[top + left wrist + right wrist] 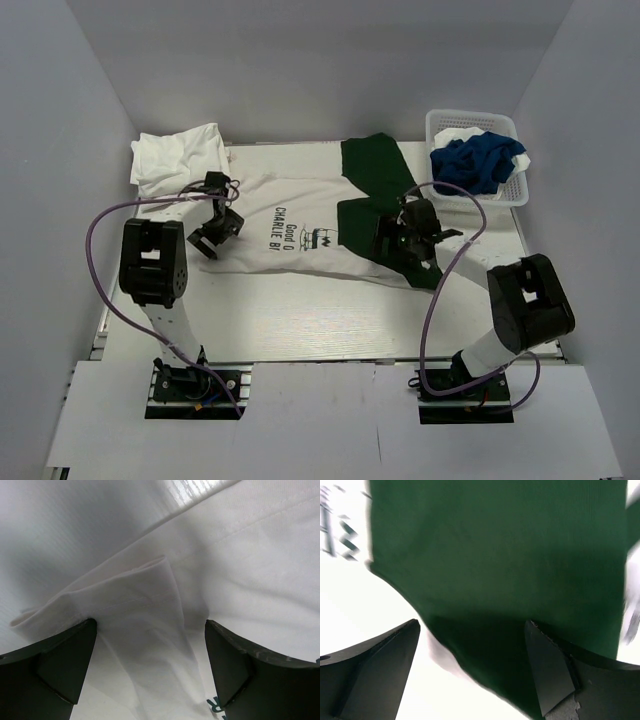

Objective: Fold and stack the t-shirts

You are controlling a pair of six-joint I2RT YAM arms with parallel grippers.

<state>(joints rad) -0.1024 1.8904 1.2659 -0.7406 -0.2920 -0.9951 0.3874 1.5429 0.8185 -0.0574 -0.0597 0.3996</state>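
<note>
A white t-shirt with black cartoon print and lettering [290, 215] lies spread across the middle of the table. Its dark green sleeves lie at its right side. My left gripper [213, 238] is open, low over a corner of the white shirt's bottom hem; in the left wrist view the gripper [150, 667] has its jaws on either side of the hem's folded corner [150, 587]. My right gripper [397, 236] is open, low over the shirt's green sleeve; in the right wrist view the gripper [470, 672] straddles the green cloth [510, 555] near its edge.
A pile of plain white shirts [180, 158] sits at the back left corner. A white mesh basket [443, 122] at the back right holds a royal blue shirt [478, 163] and some white cloth [462, 133]. Grey walls close in both sides.
</note>
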